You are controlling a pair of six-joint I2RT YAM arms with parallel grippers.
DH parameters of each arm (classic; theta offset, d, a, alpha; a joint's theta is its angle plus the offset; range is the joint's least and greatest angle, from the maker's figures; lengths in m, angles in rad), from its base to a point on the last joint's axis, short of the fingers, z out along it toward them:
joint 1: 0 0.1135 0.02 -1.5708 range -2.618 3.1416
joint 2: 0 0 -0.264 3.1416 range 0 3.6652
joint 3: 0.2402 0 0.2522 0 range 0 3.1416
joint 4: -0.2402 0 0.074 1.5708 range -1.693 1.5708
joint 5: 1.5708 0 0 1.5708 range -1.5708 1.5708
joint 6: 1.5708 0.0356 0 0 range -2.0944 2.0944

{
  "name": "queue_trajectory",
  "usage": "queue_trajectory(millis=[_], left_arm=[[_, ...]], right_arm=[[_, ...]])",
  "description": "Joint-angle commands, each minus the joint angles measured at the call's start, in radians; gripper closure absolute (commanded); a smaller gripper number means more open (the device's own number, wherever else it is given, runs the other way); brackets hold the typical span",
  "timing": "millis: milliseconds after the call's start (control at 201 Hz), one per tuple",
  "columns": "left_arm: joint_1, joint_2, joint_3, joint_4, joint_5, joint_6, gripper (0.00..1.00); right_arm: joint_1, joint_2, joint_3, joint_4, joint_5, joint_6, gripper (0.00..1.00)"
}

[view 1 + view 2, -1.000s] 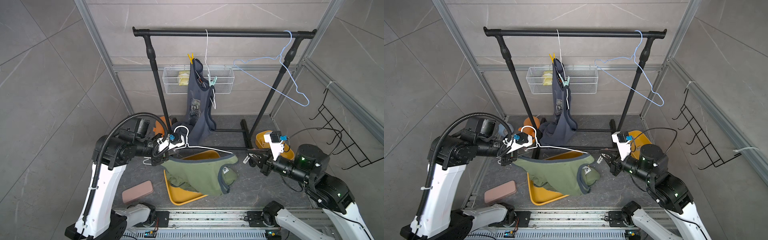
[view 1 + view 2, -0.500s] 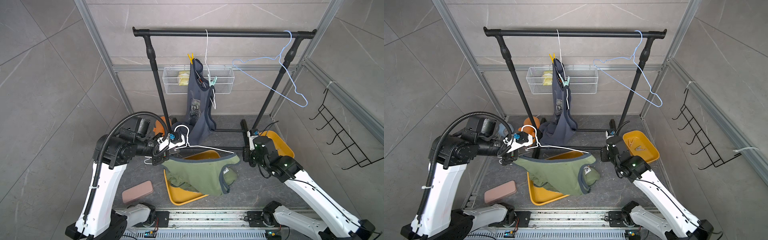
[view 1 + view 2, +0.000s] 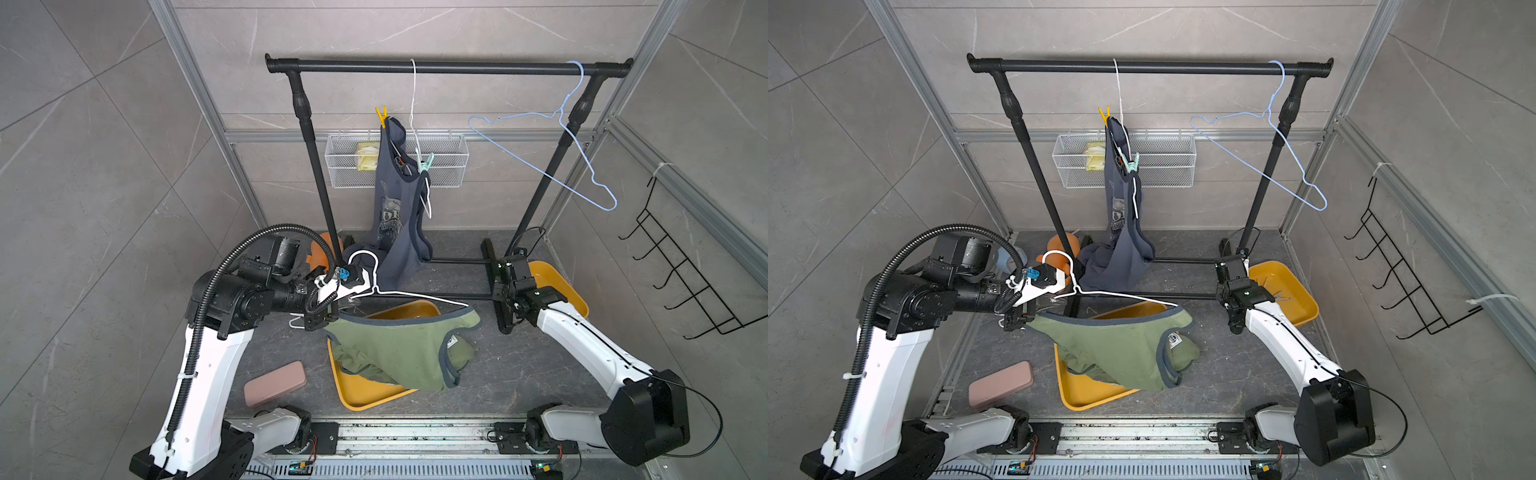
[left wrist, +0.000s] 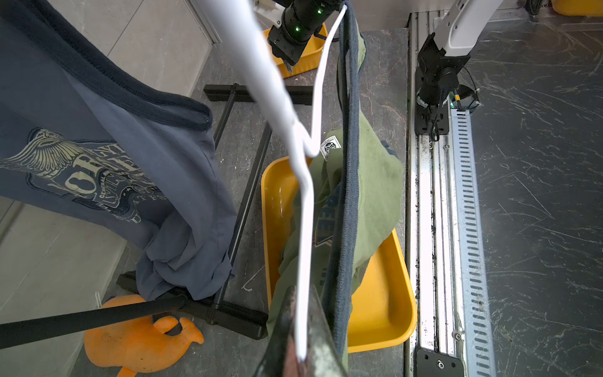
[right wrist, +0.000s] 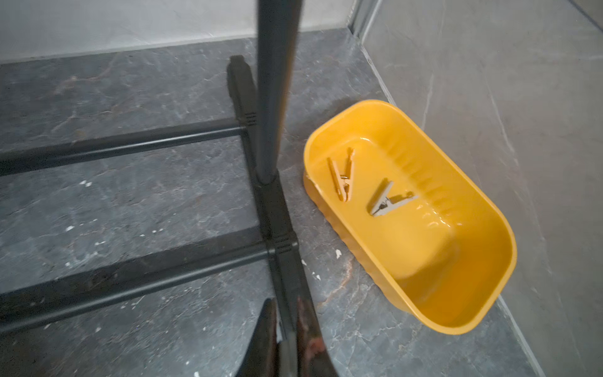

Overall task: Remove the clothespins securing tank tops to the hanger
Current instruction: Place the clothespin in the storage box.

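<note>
**A:** What has the left gripper (image 4: 301, 293) got?

**B:** It's clamped on one end of a thin white wire hanger (image 4: 306, 212). An olive green cotton tank top with blue-grey trim (image 3: 399, 353) hangs from that wire right beside the fingers. It sags below them into a yellow rectangular plastic tray (image 3: 365, 399).

**A:** And the right gripper (image 5: 286, 303)?

**B:** Its fingers are nearly together with a clothespin between them, low over the black rack foot (image 5: 275, 215). Ahead of it and off to one side, an orange-tan plastic clothespin (image 5: 342, 179) and a whitish plastic clothespin (image 5: 386, 202) lie in a yellow oval tub (image 5: 440, 261).

**A:** Any other pins?

**B:** Well above both grippers. A yellow plastic clothespin (image 3: 381, 116) and a mint green plastic clothespin (image 3: 426, 163) pinch a slate blue printed tank top (image 3: 390, 208), which hangs from the black rail (image 3: 449, 66).
</note>
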Motion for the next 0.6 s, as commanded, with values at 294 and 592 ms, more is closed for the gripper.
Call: queue_trajectory(millis=[294,592], left_arm=[[-0.003,-0.003,0.010,0.015,0.080,0.023,1.00],[-0.002,0.016,0.018,0.006,0.086,0.028,1.00]], right_arm=[[-0.346,0.166,0.028,0.153,-0.122,0.095,1.00],[-0.419,0.315,0.111,0.158,-0.182,0.103,1.00]])
